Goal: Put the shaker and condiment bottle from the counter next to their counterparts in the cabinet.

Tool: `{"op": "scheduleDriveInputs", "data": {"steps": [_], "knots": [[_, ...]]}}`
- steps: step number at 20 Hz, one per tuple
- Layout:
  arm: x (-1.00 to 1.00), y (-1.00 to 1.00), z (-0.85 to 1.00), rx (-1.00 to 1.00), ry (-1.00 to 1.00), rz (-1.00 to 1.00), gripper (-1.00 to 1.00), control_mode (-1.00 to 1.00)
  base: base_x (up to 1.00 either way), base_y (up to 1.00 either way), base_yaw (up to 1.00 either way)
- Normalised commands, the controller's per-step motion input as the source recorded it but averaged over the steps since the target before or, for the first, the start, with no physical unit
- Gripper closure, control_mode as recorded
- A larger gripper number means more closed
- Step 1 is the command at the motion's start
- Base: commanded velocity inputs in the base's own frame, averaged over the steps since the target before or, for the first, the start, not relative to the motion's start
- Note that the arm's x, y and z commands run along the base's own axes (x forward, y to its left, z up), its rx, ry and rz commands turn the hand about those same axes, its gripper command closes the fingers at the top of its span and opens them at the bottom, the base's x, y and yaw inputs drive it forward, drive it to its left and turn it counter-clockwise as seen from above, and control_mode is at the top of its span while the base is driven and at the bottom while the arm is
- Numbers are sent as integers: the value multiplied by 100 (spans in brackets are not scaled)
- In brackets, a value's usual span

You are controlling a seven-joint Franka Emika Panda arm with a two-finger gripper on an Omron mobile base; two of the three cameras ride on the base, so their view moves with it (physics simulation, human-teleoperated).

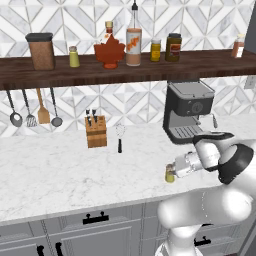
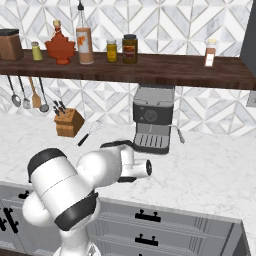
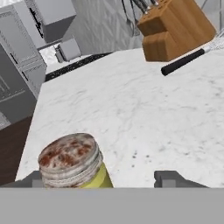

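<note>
In the left base view, the shaker (image 1: 170,173) stands on the marble counter (image 1: 75,170) at lower right of centre, upright with its long axis vertical, just left of the gripper (image 1: 176,169). The fingers themselves are too small to read here. At the top, the cabinet (image 1: 100,72) runs across the frame. On it the condiment bottle (image 1: 133,42) stands upright, spout pointing up, just right of the red maple-leaf bottle (image 1: 109,50). The twin shaker (image 1: 74,57) sits further left, beside a brown canister (image 1: 41,51). A coffee machine (image 1: 187,111) stands at right and a knife block (image 1: 95,131) at centre left.

In the right base view, the same shelf crosses the top, with the condiment bottle (image 2: 84,39) upright at upper left between the maple-leaf bottle (image 2: 60,46) and a small yellow jar (image 2: 112,51). The twin shaker (image 2: 35,51) is at far left.

In the hand view, the shaker (image 3: 74,162) fills the lower left, its rusty metal cap tilted toward the camera. One fingertip (image 3: 173,178) shows at lower right. The fingers are spread wide, with the shaker between them but nearer the left one. The knife block (image 3: 175,26) sits at upper right.
</note>
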Motion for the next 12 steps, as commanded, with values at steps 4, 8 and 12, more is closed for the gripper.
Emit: {"op": "scheduleDriveInputs", "data": {"steps": [4,8,12], "knots": [[16,-2,3,0,-1,0,100,-100,0,0,0],[2,-33,39,-4,-14,0,100,-100,0,0,0],[0,-18,52,-11,-24,-1,100,-100,0,0,0]]}}
